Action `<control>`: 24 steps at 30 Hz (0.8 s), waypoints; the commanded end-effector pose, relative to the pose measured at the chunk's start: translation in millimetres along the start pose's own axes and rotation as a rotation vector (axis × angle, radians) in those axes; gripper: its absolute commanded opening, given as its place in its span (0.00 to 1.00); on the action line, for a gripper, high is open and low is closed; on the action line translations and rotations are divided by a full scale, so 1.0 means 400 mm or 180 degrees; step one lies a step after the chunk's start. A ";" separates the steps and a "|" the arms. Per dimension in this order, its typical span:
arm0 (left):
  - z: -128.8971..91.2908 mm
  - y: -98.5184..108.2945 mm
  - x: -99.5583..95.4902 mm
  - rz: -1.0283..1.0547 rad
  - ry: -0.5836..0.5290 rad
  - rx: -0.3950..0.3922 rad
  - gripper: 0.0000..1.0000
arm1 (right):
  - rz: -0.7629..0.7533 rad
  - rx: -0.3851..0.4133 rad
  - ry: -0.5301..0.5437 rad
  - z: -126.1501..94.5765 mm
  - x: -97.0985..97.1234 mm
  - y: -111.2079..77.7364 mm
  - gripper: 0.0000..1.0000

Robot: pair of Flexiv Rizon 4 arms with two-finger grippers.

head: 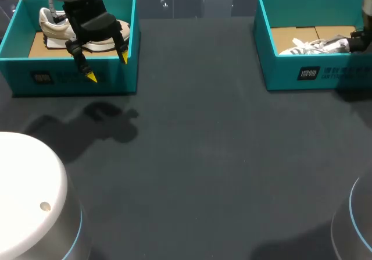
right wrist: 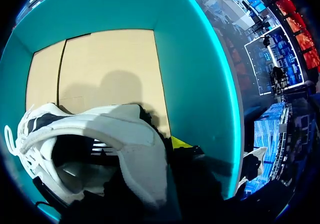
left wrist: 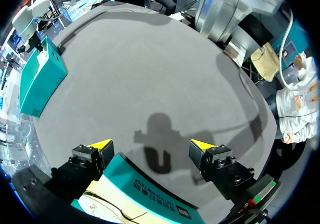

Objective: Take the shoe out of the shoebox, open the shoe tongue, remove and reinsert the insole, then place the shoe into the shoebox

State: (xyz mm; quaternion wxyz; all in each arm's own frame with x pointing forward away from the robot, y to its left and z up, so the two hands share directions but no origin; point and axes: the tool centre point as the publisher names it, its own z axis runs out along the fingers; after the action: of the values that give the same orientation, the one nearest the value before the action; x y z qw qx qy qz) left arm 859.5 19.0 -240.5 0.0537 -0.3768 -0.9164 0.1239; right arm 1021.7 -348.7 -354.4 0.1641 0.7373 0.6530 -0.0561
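— Over the front wall of the left box (head: 75, 77), our left end effector (head: 107, 67) hangs with its yellow tips spread wide and nothing between them.
— And the shoe on that side?
— We see a cream shoe (head: 55, 20) lying inside that box on the cardboard floor, behind the end effector and not touched by it. From our left wrist the teal wall runs under the gap between the tips, with a bit of the shoe just behind it.
— What of our right side?
— Our right end effector (head: 356, 41) is down inside the right box (head: 314, 71), right up against a white shoe (head: 317, 45) that lies on the box floor.
— Has it hold of that shoe?
— We cannot tell. From our right wrist the shoe's padded heel collar fills the foreground and hides the grip; bare cardboard shows beyond the shoe.
— And the boxes?
— Well apart, near the back corners of the table (head: 192, 155), both open-topped.
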 end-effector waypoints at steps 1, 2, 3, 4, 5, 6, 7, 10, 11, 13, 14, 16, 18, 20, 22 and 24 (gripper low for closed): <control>0.000 -0.001 0.004 0.0002 -0.0005 -0.0009 1.00 | -0.0003 0.0019 0.0013 0.006 0.011 0.007 0.00; 0.000 -0.001 0.004 0.0002 -0.0005 -0.0009 1.00 | -0.0001 0.0021 0.0021 0.006 0.011 0.007 0.00; 0.000 -0.001 0.004 0.0002 -0.0005 -0.0009 1.00 | 0.0001 0.0022 0.0025 0.006 0.011 0.007 0.04; 0.000 -0.001 0.004 0.0002 -0.0005 -0.0009 1.00 | 0.0003 0.0022 0.0027 0.004 0.011 0.006 0.09; 0.000 -0.001 0.004 0.0002 -0.0005 -0.0009 1.00 | 0.0007 0.0023 0.0030 0.002 0.011 0.005 0.13; 0.000 -0.001 0.004 0.0002 -0.0005 -0.0009 1.00 | 0.0011 0.0023 0.0037 0.000 0.009 0.005 0.19; 0.000 -0.001 0.004 0.0002 -0.0005 -0.0009 1.00 | 0.0014 0.0022 0.0041 -0.002 0.008 0.004 0.24; 0.000 -0.001 0.004 0.0002 -0.0005 -0.0009 1.00 | 0.0032 0.0019 0.0064 -0.004 0.005 0.003 0.34; 0.000 -0.001 0.004 0.0002 -0.0005 -0.0009 1.00 | 0.0034 0.0021 0.0064 -0.005 0.005 0.003 0.34; 0.000 -0.001 0.004 0.0002 -0.0005 -0.0009 1.00 | 0.0033 0.0024 0.0070 -0.007 0.005 0.004 0.35; 0.000 -0.001 0.004 0.0002 -0.0005 -0.0009 1.00 | 0.0032 0.0025 0.0076 -0.009 0.005 0.004 0.35; 0.000 -0.001 0.004 0.0002 -0.0005 -0.0009 1.00 | 0.0036 0.0021 0.0093 -0.014 0.004 0.004 0.36; 0.000 -0.001 0.004 0.0002 -0.0005 -0.0009 1.00 | 0.0040 0.0010 0.0110 -0.021 0.002 0.004 0.38; 0.000 -0.001 0.004 0.0002 -0.0005 -0.0009 1.00 | 0.0040 0.0008 0.0117 -0.027 0.001 0.005 0.41; 0.000 -0.001 0.004 0.0002 -0.0005 -0.0009 1.00 | 0.0041 0.0021 0.0125 -0.031 -0.001 0.005 0.42; 0.000 -0.001 0.004 0.0002 -0.0005 -0.0009 1.00 | 0.0047 0.0031 0.0133 -0.039 -0.004 0.006 0.44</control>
State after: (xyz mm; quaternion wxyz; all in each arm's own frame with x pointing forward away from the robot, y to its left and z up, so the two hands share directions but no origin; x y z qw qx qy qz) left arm 859.5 19.0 -240.5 0.0537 -0.3768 -0.9164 0.1239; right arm 1024.3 -345.1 -345.0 0.1486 0.7435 0.6506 -0.0429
